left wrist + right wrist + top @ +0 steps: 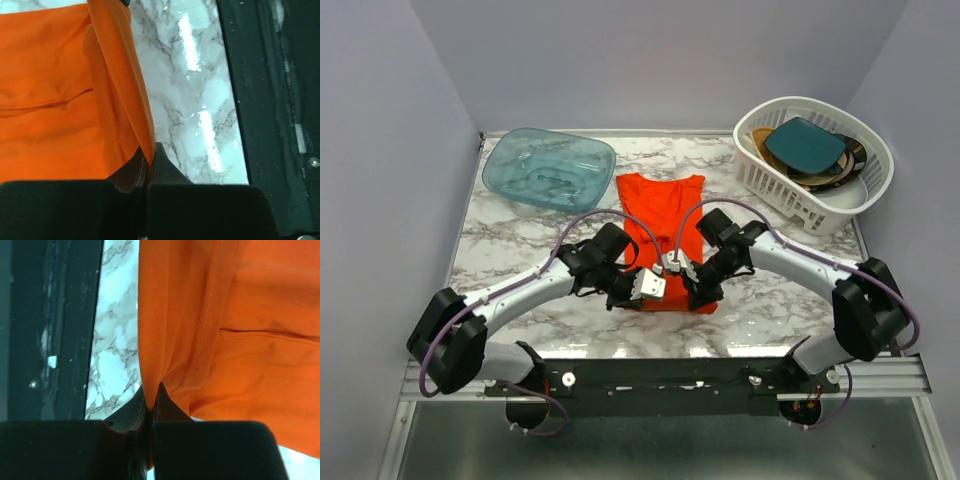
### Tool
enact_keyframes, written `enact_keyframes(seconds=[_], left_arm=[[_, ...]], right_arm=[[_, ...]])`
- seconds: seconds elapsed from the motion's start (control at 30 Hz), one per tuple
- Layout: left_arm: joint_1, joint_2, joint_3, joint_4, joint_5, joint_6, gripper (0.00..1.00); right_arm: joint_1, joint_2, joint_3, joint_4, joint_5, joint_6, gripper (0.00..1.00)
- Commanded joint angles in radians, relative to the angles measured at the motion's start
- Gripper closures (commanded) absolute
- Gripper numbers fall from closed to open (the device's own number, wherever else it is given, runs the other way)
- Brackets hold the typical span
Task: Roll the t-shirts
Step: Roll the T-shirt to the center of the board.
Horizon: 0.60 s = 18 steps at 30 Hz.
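The red-orange t-shirt (660, 215) lies folded into a narrow strip down the middle of the marble table, its near hem between the two arms. My left gripper (642, 296) is shut on the near left corner of the t-shirt (60, 100), with the hem pinched between its dark fingers (167, 167). My right gripper (692, 290) is shut on the near right corner of the t-shirt (240, 330), with fabric caught between its fingers (167, 402). Both pinched corners stand lifted off the table.
A teal plastic tub (548, 167) sits at the back left. A white basket (800, 195) holding dishes stands at the back right. The table's near edge and the black rail (720, 378) run just on the near side of both grippers.
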Motion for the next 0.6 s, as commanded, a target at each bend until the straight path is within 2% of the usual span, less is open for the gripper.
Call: enact_keyframes(seconds=[0.0,0.13,0.33,0.5,0.57], left_arm=[[0.057,0.104,0.046,-0.285,0.182,0.119,1.0],[0.108,0.173,0.083,-0.36,0.232,0.213,1.0],[0.183,0.297,0.138,-0.339,0.243,0.261,1.0],[0.223,0.415,0.193,-0.374,0.24,0.319,1.0],[0.246,0.437,0.212,-0.373,0.234,0.331,1.0]], right_arm=[[-0.06,0.13,0.065,-0.313,-0.099,-0.205,0.9],[-0.123,0.237,0.111,-0.407,-0.116,-0.305,0.9],[-0.186,0.443,0.281,-0.591,-0.122,-0.444,0.91],[-0.194,0.578,0.433,-0.736,-0.103,-0.529,0.9],[-0.194,0.624,0.458,-0.743,-0.088,-0.52,0.9]])
